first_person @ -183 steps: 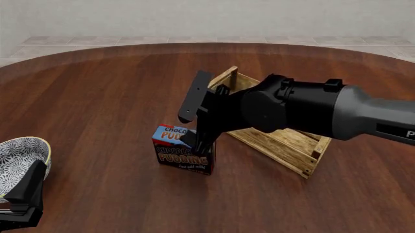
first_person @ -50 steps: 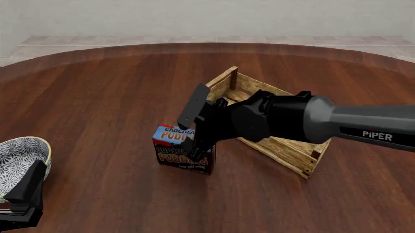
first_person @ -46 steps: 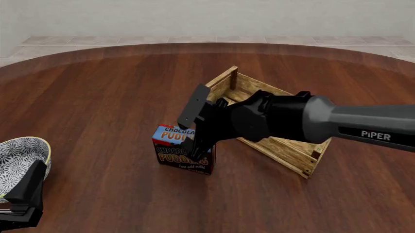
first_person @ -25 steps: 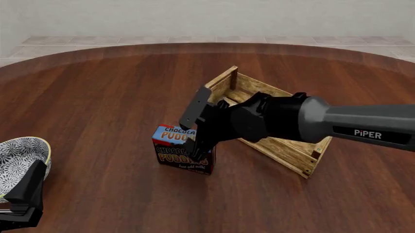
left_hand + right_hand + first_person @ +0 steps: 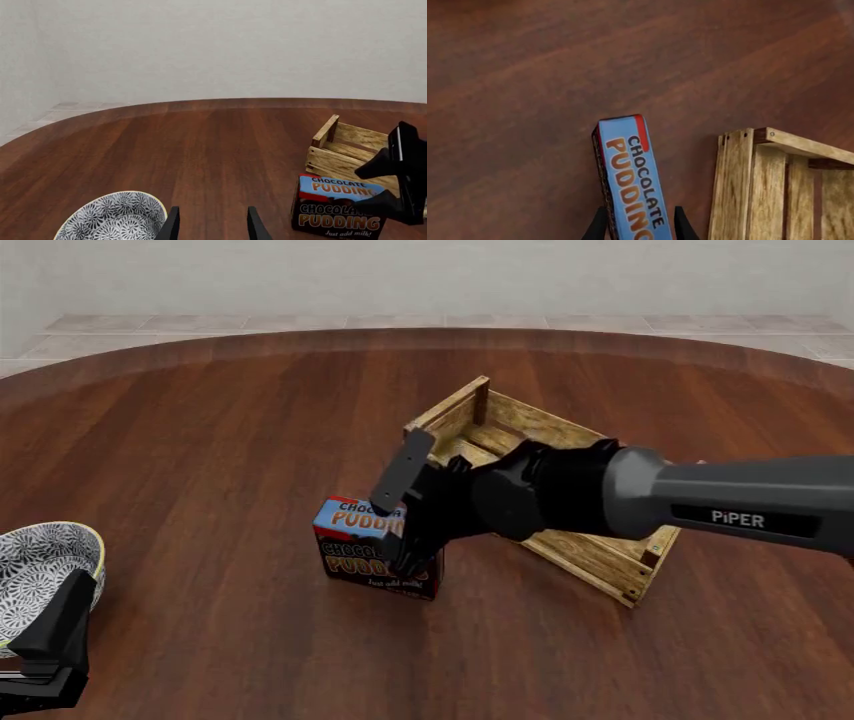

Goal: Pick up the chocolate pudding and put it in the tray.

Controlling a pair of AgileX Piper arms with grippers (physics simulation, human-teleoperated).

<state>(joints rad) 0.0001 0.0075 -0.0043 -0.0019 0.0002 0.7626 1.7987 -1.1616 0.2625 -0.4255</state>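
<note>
At the near left corner of the surface [image 5: 200, 460] we see the left pincer [image 5: 54, 655] parked low, dark against the wood; in its own wrist view its two fingers [image 5: 169, 227] stand apart with bare wood between them, so we read it as spread and holding nothing. Just beside it, at the left edge, sits a patterned round bowl [image 5: 40, 565], which also shows in the left wrist view [image 5: 113, 217] close to those fingers.

Farther in, about midway across the surface, the chocolate pudding [image 5: 358, 552] stands upright on the wood, blue top up and dark brown front facing the near edge. The right pincer [image 5: 400, 510] reaches in from the right edge and comes down over the carton's right end. In the right wrist view the carton [image 5: 630, 175] runs lengthwise between the two fingertips [image 5: 599, 227], one on each long side. They sit close against the carton, yet we cannot tell whether they actually press it or merely straddle it. In the front view one finger sticks up above the blue top and the other lies low against the brown front.

Beyond and to the right of the carton lies the tray [image 5: 587, 540], set at an angle, its near corner just beside the pudding but apart from it; the right arm passes over its middle
</note>
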